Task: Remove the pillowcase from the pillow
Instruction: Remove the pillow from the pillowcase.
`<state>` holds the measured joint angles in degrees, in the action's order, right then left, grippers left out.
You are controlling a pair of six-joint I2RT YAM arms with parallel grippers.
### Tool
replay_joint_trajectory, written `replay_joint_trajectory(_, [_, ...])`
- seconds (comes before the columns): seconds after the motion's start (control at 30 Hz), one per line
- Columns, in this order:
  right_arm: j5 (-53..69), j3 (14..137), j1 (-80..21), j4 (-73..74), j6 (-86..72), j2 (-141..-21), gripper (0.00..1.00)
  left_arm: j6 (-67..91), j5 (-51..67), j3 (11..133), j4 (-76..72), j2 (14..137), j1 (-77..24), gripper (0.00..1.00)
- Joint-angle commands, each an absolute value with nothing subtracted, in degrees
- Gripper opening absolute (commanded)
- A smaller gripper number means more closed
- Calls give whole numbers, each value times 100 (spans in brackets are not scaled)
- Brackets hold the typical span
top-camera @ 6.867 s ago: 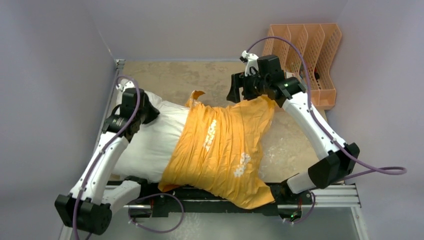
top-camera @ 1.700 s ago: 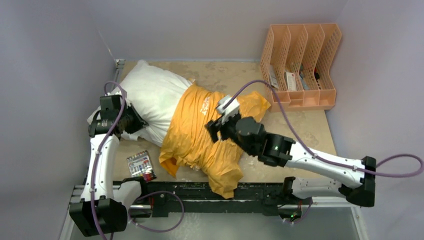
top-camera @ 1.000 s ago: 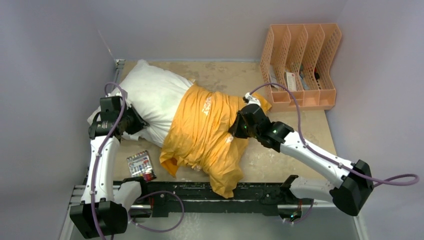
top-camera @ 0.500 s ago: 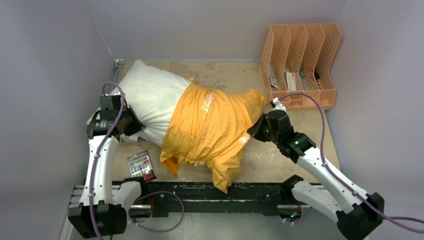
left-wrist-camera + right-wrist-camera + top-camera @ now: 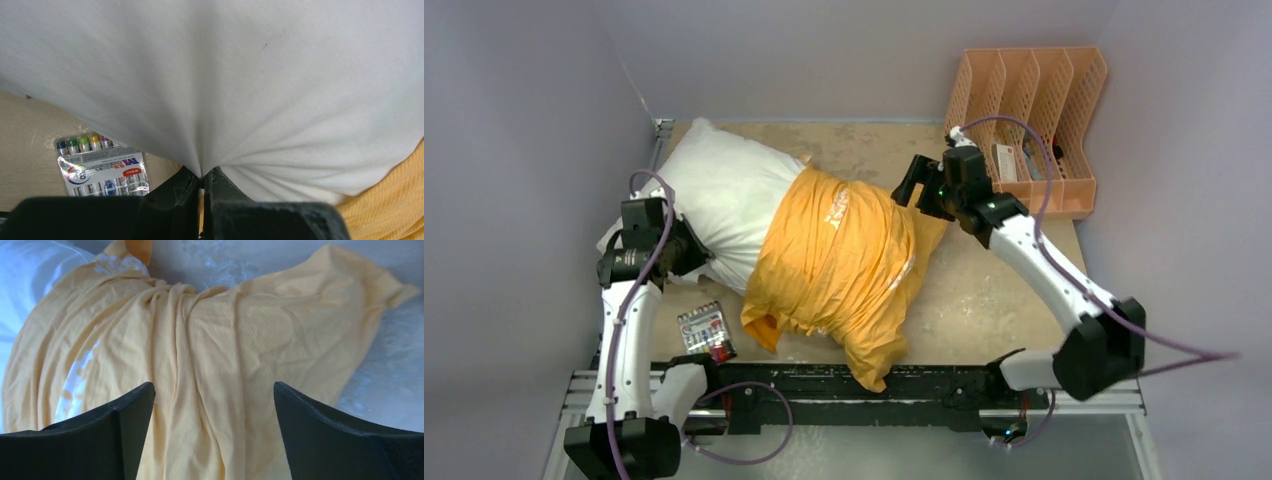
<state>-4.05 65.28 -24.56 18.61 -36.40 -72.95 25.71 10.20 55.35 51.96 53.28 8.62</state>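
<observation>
Between pinching left fingers [image 5: 186, 200], puckered white pillow [image 5: 225, 75]; right fingers [image 5: 100, 440] spread over crinkled orange pillowcase [image 5: 225, 365].

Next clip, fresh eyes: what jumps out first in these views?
The bright orange pillowcase dominates the centre of the top view, bunched over the right half of the big white pillow, whose bare end points to the far left. The left claw is shut on a pinch of pillow fabric at its near-left edge, while the right claw hangs open over the pillowcase's far-right corner.

The top camera looks down over the table [image 5: 994, 300]; wrist cameras sit close, all three sharing the pillowcase [image 5: 834, 260].
</observation>
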Motion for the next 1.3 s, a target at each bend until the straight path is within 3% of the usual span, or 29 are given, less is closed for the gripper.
replay_joint_trajectory(0.0, [889,6981,-2334,1777,-3837,-8436,80,2528,1013,5508,4999,5096,923,0])
replay_joint_trajectory(0.07, [914,6966,-2328,1760,-3933,-8703,67,2630,832,5521,5016,5066,922,0])
replay_joint_trajectory(0.17, [634,6403,-2176,1531,-4041,-8505,38,2776,724,5479,4952,5002,924,0])
replay_joint_trajectory(0.23, [485,5994,-1922,1371,-4022,-8197,0,2822,639,5466,4955,5001,922,0])
replay_joint_trajectory(0.4, [1062,5370,-549,1345,-3826,-7605,0,2898,101,5501,5044,5001,923,0])
replay_joint_trajectory(0.5, [1646,5437,-335,1322,-3335,-7443,2,2941,167,5471,4957,5033,926,0])
replay_joint_trajectory(0.63, [2749,5646,-334,1499,-2983,-7586,27,3013,615,5366,4683,5069,922,0])
replay_joint_trajectory(0.73, [2206,5607,-326,1791,-3174,-7441,62,2970,685,5371,4709,5036,922,0])
replay_joint_trajectory(0.8, [1799,5499,-325,1826,-3294,-7276,72,2939,690,5361,4733,4983,923,0])
replay_joint_trajectory(0.93, [2049,5508,-317,1704,-3182,-7150,75,2892,782,5337,4788,4966,923,0])
replay_joint_trajectory(1.03, [2462,5901,-515,1614,-3192,-7246,71,2908,853,5281,4737,4974,918,0])
replay_joint_trajectory(1.27, [1149,7640,-2010,2458,-2839,-8480,74,2901,975,5215,4732,4963,923,0])
